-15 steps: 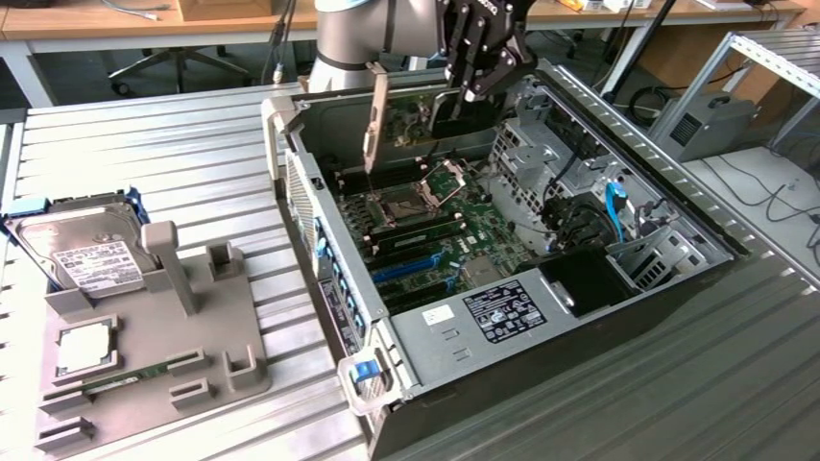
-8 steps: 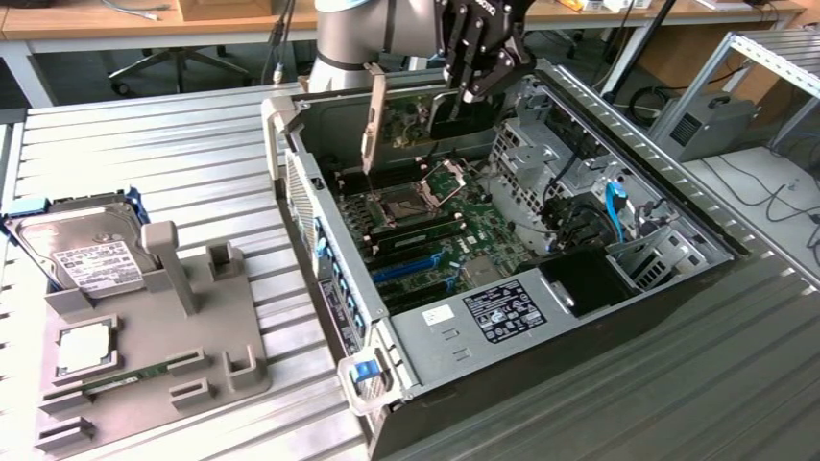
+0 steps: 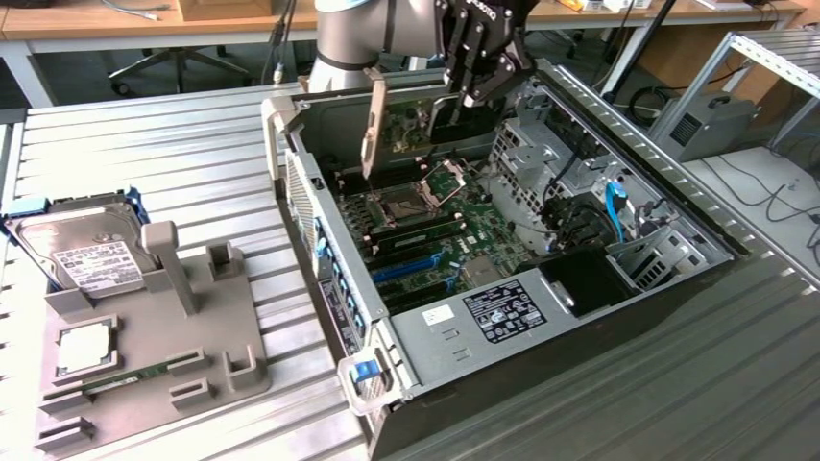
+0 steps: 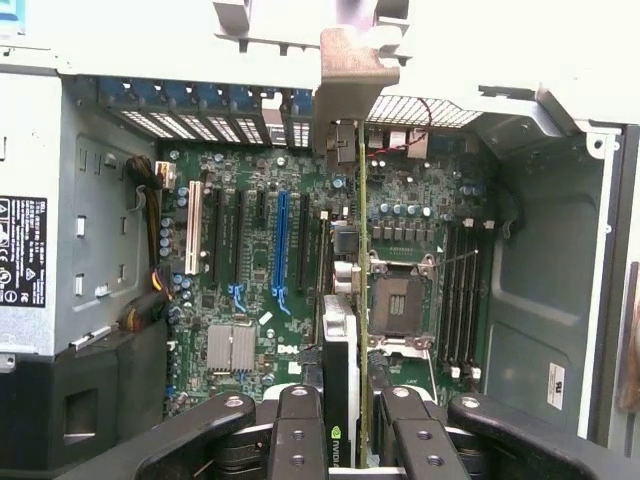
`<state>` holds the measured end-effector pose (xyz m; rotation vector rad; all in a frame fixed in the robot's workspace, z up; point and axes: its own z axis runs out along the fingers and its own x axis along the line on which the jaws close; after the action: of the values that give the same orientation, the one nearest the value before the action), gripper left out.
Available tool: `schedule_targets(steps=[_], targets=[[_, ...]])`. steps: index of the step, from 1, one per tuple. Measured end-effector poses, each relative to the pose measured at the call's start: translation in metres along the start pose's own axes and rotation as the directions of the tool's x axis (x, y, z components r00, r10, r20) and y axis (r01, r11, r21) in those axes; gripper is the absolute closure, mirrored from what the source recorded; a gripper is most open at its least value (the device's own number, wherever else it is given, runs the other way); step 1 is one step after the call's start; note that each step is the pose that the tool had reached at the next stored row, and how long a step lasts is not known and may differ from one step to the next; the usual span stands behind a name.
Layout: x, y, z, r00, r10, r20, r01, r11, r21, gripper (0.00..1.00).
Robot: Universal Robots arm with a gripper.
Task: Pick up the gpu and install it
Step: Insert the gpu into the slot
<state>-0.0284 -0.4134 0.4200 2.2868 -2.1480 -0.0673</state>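
- Ribbed grey metal worktop point(image 3: 167, 144), the exterior view's left: a grey moulded fixture tray point(image 3: 225, 331) carries a silver hard drive with a white label point(image 3: 84, 254) and a slim green RAM stick point(image 3: 129, 375). Both lie well apart from the pincer and are not part of this step.
- Tan-silver metal bracket point(image 3: 373, 120): this end of the card hangs vertically at the rear wall of the open grey computer case point(image 3: 288, 144), which lies on its side with the opening upward.
- Thin dark gpu card with a black face point(image 4: 340, 370): it is carried on edge. Its long axis runs from the pincer to the bracket, toward the exterior view's left.
- Black two-fingered pincer point(image 3: 481, 82): it is clenched on the gpu, one finger flat on each face, at the end opposite the bracket. The arm descends from above the case.
- Green motherboard point(image 3: 474, 226), below the card: in the wrist view the card edge runs parallel to the long blue expansion slot point(image 4: 282, 240) and its black neighbours. The bracket end points at the row of rear slot openings.
- Judgement: the card is aligned lengthwise with the slots and sits between the blue slot and the square CPU socket point(image 4: 395, 305). It appears clear of the board and not yet seated. Which slot lies directly under it cannot be told.
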Motion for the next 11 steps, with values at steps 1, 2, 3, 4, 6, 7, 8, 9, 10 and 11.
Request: schedule_targets(steps=[1,2,3,4,6,7,8,9,10,11], targets=[[0.0001,0.0002,0.0006,1.0,0.0,-0.0001,0.0,1.0,0.0,0.73],[0.0001,0.0004,0.0012,1.0,0.0,-0.0001,0.0,1.0,0.0,0.73],[0.0002,0.0007,0.0018,1.0,0.0,-0.0001,0.0,1.0,-0.0001,0.73],[0.0002,0.0009,0.0025,1.0,0.0,-0.0001,0.0,1.0,-0.0001,0.73],[0.0003,0.0014,0.004,1.0,0.0,-0.0001,0.0,1.0,0.0,0.73],[0.0003,0.0016,0.0048,1.0,0.0,-0.0001,0.0,1.0,0.0,0.73],[0.0003,0.0017,0.0055,1.0,0.0,-0.0001,0.0,1.0,0.0,0.73],[0.0004,0.0019,0.0065,1.0,0.0,-0.0001,0.0,1.0,0.0,0.73],[0.0004,0.0019,0.0077,1.0,0.0,-0.0001,0.0,1.0,0.0,0.73],[0.0004,0.002,0.0087,1.0,0.0,-0.0001,0.0,1.0,0.0,0.73]])
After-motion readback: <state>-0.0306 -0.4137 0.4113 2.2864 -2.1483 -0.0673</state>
